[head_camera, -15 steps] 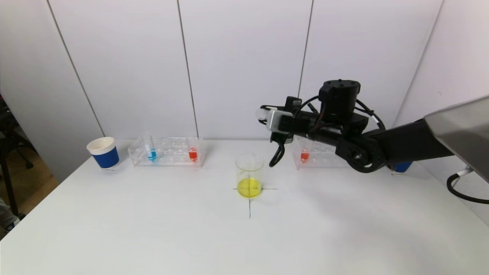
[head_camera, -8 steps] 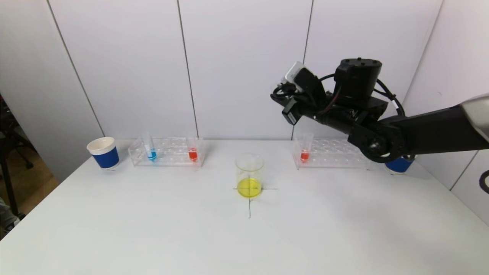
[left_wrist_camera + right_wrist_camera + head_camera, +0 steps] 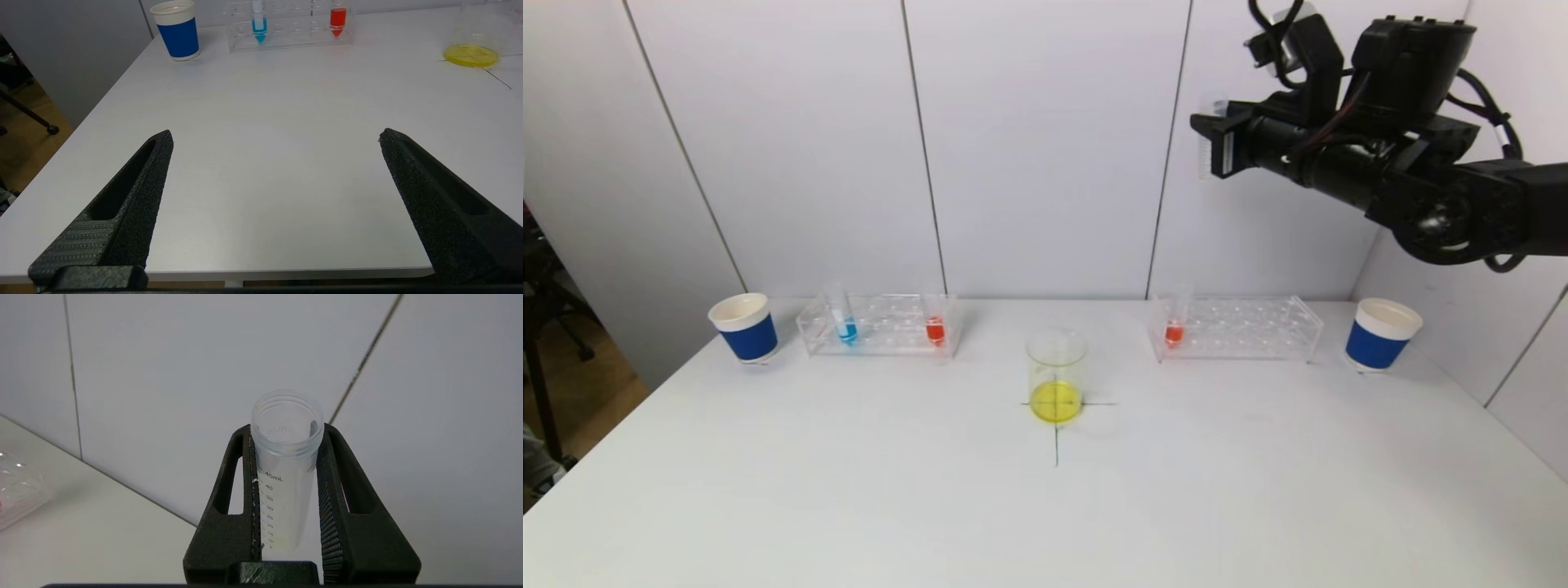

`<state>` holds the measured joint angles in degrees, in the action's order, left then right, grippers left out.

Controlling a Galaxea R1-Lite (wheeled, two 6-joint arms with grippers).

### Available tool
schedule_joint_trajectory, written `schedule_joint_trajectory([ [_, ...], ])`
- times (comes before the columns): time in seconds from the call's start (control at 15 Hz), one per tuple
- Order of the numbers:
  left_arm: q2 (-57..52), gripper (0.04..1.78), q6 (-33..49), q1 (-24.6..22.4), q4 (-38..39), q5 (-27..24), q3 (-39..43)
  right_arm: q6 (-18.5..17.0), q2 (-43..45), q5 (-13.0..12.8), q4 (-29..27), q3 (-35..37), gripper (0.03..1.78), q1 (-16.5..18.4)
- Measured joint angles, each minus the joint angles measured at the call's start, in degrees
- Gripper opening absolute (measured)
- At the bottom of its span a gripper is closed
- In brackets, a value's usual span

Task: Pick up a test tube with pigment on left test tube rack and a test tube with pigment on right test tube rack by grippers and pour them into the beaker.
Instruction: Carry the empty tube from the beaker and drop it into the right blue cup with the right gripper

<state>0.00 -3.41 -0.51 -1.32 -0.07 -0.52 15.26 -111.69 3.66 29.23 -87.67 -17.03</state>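
A glass beaker (image 3: 1056,373) with yellow liquid stands on the cross mark at the table's middle. The left rack (image 3: 880,325) holds a blue tube (image 3: 842,318) and a red tube (image 3: 935,323). The right rack (image 3: 1235,328) holds a red tube (image 3: 1174,325). My right gripper (image 3: 1207,147) is raised high above the right rack and is shut on an empty clear test tube (image 3: 284,469), whose open mouth faces up. My left gripper (image 3: 274,136) is open and empty, low over the table's near left edge; the head view does not show it.
A blue paper cup (image 3: 744,327) stands left of the left rack, another blue cup (image 3: 1382,333) right of the right rack. White wall panels rise behind the table. The table edge (image 3: 245,272) lies just under my left gripper.
My right arm has swung up and to the right, away from above the beaker, carrying the emptied tube high near the wall. The beaker and racks have not moved.
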Motion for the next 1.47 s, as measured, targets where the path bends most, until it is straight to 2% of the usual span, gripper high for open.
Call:
schedule_joint_trajectory([
  [0.33, 0.0, 1.76, 0.0, 0.0, 0.0, 0.0, 0.0, -10.1, 3.6, 0.0, -6.9, -1.8, 0.46, 9.9],
  [0.67, 0.0, 1.76, 0.0, 0.0, 0.0, 0.0, 0.0, -15.8, 5.3, 1.0, -8.7, -1.7, 0.46, 20.4],
  [0.93, 0.0, 1.76, 0.0, 0.0, 0.0, 0.0, 0.0, -16.8, 4.6, 3.0, -9.0, -1.3, 0.46, 27.8],
  [1.13, 0.0, 1.76, 0.0, 0.0, 0.0, 0.0, 0.0, -16.7, 2.9, 3.1, -8.1, -0.1, 0.46, 31.3],
  [1.47, 0.0, 1.76, 0.0, 0.0, 0.0, 0.0, 0.0, -16.7, 0.5, 3.1, -6.7, 3.8, 0.46, 33.2],
])
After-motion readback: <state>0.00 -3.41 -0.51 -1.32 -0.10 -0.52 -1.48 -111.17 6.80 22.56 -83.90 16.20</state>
